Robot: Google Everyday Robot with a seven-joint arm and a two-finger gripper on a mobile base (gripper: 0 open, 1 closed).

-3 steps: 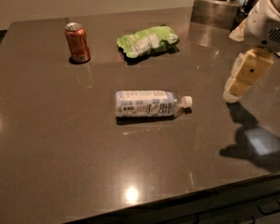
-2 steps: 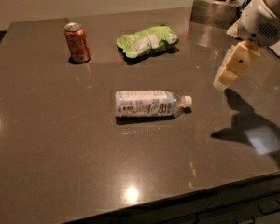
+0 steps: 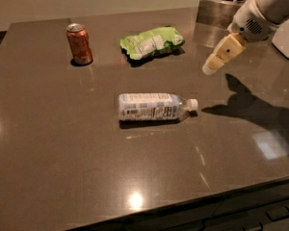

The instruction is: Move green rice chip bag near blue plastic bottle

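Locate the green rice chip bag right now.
In the camera view, the green rice chip bag lies far back on the table, right of the soda can, beyond the blue plastic bottle; the gripper hovers to its right.

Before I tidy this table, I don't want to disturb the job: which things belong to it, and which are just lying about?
Job: chip bag, back centre; bottle, lying mid-table; gripper, in the air right of the bag.
Lying about: soda can, upright back left; metal box, back right.
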